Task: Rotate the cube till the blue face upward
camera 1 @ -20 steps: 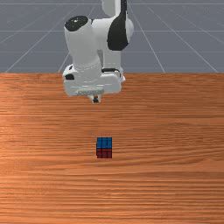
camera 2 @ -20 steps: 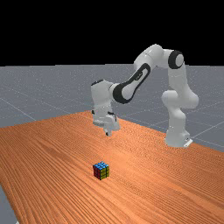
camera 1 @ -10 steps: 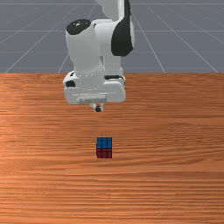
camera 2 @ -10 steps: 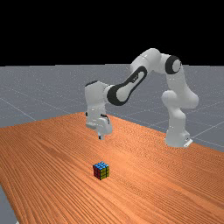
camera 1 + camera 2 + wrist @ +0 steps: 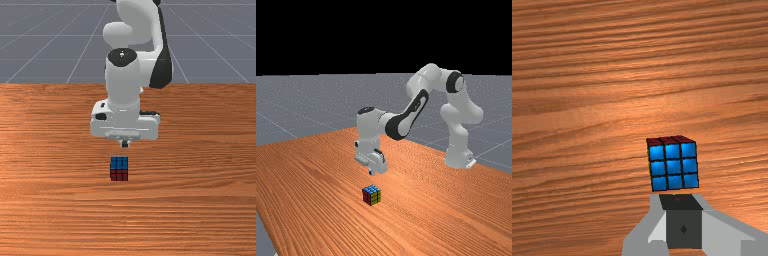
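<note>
With the cube's blue face already up, the clenched, empty gripper needed a slow, light approach, lest it tip it

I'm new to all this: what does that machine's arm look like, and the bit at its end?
The smooth, jointed arm is glossy white, with rounded, tube-like sections, black caps and a long black inset strip. I make out no loose cables. Its small grey tool ends in charcoal-black blocks bearing a tiny dark diamond mark.
</note>
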You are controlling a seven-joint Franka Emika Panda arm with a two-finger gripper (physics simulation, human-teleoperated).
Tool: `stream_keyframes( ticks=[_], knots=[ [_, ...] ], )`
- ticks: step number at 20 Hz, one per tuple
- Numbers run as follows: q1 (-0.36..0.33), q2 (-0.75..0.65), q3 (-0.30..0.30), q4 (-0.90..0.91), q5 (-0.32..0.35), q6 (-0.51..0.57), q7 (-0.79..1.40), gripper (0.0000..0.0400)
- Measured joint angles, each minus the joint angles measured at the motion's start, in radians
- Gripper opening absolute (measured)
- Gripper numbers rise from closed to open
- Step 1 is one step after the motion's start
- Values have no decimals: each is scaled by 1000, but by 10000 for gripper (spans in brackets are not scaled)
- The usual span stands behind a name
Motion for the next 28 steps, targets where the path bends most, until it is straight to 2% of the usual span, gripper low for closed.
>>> stream_keyframes(
  ticks=[22, 25, 28],
  knots=[
    [-14, 141, 35, 16, 36, 82, -22, 4],
    [0, 138, 37, 13, 29, 83, -13, 24],
    [44, 142, 55, 3, 20, 83, 13, 4]
  ],
)
